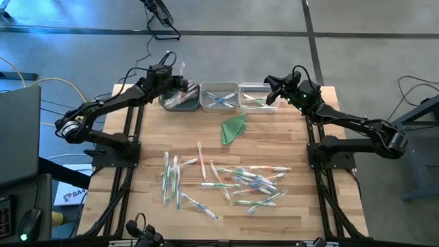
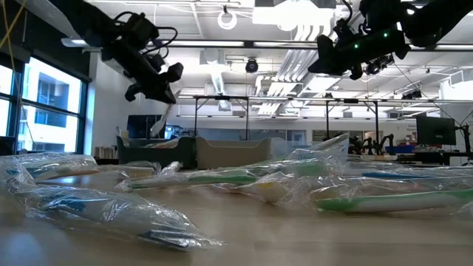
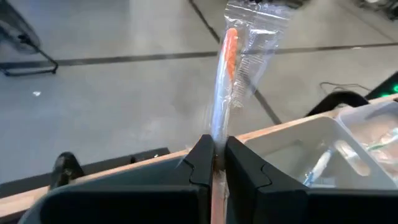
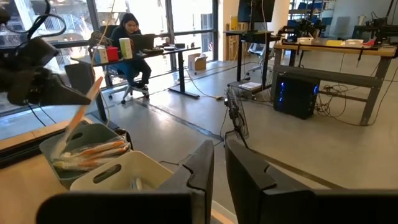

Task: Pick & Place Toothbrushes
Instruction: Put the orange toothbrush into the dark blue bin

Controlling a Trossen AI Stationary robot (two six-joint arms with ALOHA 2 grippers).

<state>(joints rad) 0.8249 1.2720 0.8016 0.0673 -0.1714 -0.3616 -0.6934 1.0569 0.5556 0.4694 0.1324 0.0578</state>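
1. Lying in a heap at the near end of the table (image 1: 274, 134), many wrapped toothbrushes (image 1: 250, 182) waited.
2. Farther back, the left gripper (image 3: 216, 163) pinched an orange toothbrush (image 3: 229, 50) above the grey bin (image 1: 180, 99); it might slip and miss.
3. The right gripper (image 4: 219, 163) hung shut and empty above the clear bin (image 1: 255, 97).

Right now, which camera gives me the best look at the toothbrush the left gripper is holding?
The left wrist view: the orange toothbrush stands in its clear wrapper, pinched by the left gripper. The high view shows it small over the bins, the right wrist view as a thin stick, the low view barely at all.
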